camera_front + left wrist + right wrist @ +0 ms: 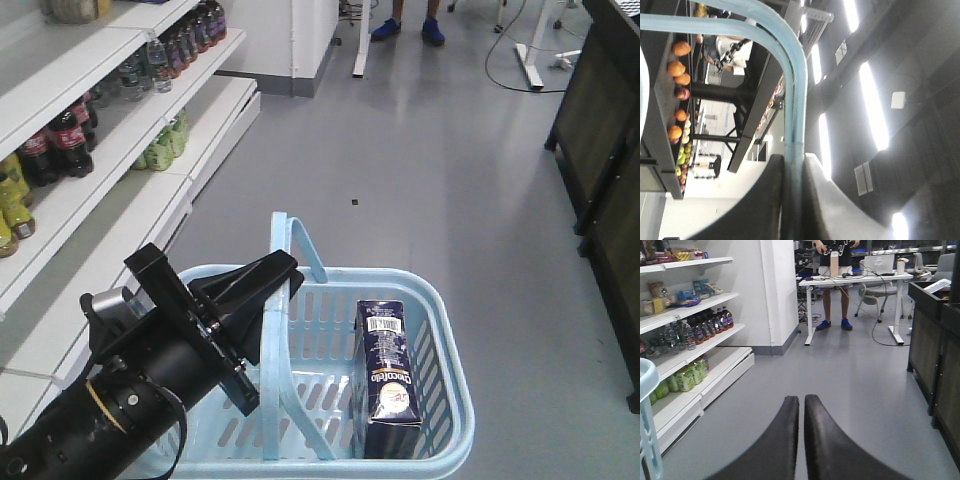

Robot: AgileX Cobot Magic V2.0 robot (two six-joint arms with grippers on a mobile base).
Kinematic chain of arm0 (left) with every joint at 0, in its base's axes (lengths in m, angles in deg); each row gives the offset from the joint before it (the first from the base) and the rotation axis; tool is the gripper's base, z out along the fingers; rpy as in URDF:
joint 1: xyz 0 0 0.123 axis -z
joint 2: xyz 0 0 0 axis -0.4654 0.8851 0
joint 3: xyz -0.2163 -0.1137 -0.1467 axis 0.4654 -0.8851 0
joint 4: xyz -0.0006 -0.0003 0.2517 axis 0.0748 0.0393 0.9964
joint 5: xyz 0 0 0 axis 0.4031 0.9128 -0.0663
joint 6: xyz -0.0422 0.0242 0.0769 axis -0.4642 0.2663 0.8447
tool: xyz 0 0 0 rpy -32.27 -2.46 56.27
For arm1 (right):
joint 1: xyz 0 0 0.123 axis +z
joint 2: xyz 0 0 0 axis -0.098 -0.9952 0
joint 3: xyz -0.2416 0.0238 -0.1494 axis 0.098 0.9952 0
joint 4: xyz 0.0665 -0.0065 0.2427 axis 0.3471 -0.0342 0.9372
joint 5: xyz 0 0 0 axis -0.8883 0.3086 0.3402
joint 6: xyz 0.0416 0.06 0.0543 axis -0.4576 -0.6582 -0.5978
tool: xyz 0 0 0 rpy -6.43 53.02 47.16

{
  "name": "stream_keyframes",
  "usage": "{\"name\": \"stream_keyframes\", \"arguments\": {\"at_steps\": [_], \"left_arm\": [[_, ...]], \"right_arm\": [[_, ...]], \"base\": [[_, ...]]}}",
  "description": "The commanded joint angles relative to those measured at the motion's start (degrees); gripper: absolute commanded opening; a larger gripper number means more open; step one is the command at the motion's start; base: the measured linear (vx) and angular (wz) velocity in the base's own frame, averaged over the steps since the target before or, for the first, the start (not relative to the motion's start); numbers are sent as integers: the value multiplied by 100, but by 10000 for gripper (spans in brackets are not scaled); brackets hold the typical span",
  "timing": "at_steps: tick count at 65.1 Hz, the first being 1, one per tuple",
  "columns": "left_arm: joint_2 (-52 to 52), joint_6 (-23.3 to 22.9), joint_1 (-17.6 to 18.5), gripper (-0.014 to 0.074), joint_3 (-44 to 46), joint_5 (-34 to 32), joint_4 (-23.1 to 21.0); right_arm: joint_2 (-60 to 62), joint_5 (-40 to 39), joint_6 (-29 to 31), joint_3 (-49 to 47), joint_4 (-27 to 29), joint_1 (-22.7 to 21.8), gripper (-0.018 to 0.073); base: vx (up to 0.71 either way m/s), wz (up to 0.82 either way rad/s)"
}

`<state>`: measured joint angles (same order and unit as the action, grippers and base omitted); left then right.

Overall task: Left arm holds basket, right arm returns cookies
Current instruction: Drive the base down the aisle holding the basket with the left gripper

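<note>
The light blue basket (440,330) hangs above the grey floor at the bottom of the front view. My left gripper (285,268) is shut on its hoop handle (295,240); in the left wrist view that handle (796,100) runs up from between the two fingers. The cookies (388,375), a dark navy carton with a barcode, stand inside the basket on its right side. My right gripper (802,399) shows only in the right wrist view, shut with nothing between its fingers, pointing over the floor. The right arm is out of the front view.
White shelves (100,150) with drink bottles (60,140) line the left side. Dark cabinets (600,150) stand on the right. A person stands at a white desk (855,280) at the far end of the aisle. The basket's rim (647,375) shows at the left edge of the right wrist view.
</note>
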<state>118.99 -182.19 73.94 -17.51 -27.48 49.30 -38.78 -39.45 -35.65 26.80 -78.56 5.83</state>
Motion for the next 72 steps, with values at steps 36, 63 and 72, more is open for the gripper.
{"name": "stream_keyframes", "arguments": {"at_steps": [36,63,72], "left_arm": [[-228,-29,18,-3,162,-1599,-25],[-228,-29,18,-3,162,-1599,-25],[-228,-29,18,-3,162,-1599,-25]], "right_arm": [[72,-412,53,104,-31,-24,-6],[72,-412,53,104,-31,-24,-6],[72,-412,53,104,-31,-24,-6]], "base": [[7,-21],[15,1],[23,13]]}}
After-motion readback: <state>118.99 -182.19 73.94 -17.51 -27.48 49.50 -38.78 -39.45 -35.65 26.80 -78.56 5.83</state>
